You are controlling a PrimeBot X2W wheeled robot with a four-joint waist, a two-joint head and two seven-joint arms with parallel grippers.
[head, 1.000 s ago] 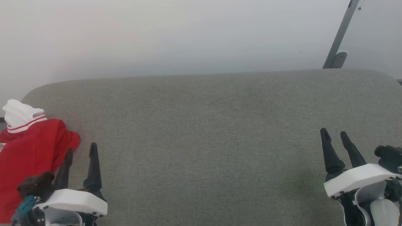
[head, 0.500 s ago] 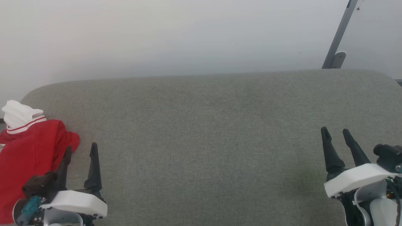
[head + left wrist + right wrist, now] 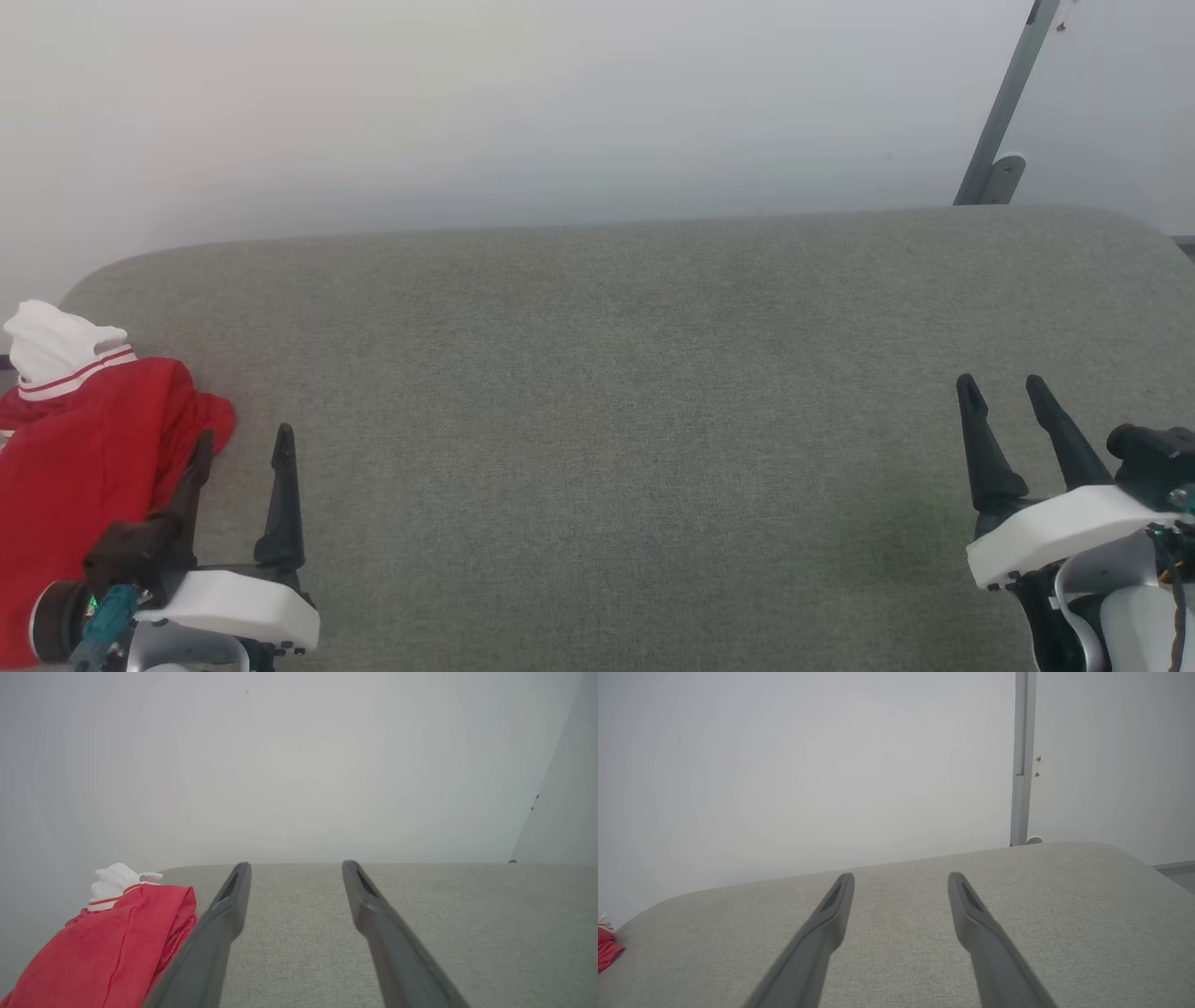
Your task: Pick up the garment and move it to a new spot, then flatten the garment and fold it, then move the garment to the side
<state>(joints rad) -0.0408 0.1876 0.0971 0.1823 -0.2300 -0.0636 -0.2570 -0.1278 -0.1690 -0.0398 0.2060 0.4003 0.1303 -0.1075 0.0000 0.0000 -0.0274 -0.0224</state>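
Crumpled red garment (image 3: pixel 84 467), white sleeve uppermost, lies at the left edge of the grey upholstered surface (image 3: pixel 597 392), at the frame's lower left. Left gripper (image 3: pixel 243 437) stands just beside it, fingers apart and empty; right gripper (image 3: pixel 1001 385), lower right, is likewise spread and empty

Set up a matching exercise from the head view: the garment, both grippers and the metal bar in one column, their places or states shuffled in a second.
Column one:
1. garment
2. left gripper
3. right gripper
4. metal bar

Column two:
A. slanting at the upper right
B. lower right, jaws open, far from the garment
C. crumpled at the left end of the padded surface
D. lower left, jaws open, right beside the garment

Pairs: 1-C, 2-D, 3-B, 4-A
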